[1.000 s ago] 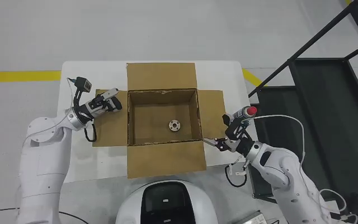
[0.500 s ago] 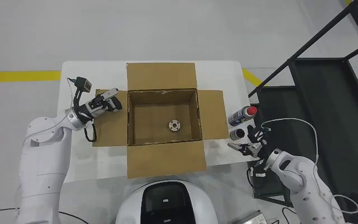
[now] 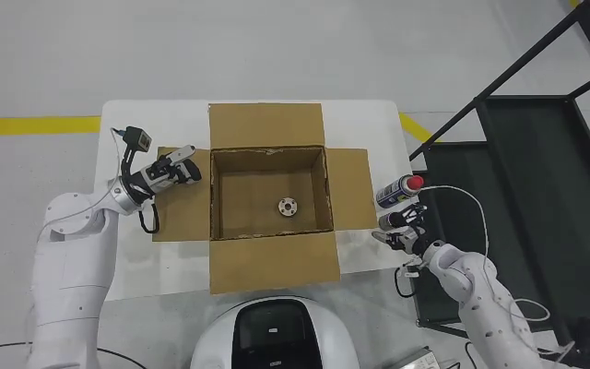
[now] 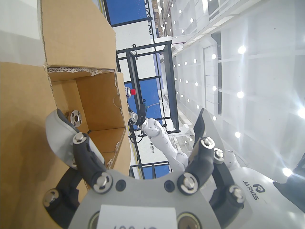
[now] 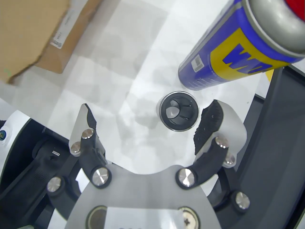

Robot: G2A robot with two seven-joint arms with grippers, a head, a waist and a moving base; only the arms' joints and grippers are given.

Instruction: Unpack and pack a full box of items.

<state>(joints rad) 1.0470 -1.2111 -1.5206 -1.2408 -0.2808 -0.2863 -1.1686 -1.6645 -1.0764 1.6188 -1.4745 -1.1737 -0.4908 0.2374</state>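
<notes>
The right gripper sits low over the near right corner of the table, jaws spread wide and clamped on nothing. A small black cylinder stands upright between them, crowding 1 pad; I judge it lined up for a pick. Just beyond it stands the spray can, also upright with its red cap up. Both are parked outside the box, near its right flap, which suggests they are still to be packed. The box sits mid-table with all 4 flaps folded out to leave the opening free. 1 metal flange lies flat on its floor, apparently the only item inside. The left gripper hovers over the left flap, jaws apart and empty, likely kept clear of the opening.

Whether the pad touches the cylinder is unclear. The cylinder's dark inside is unreadable, and the can's cap is cut off in the right wrist view.
</notes>
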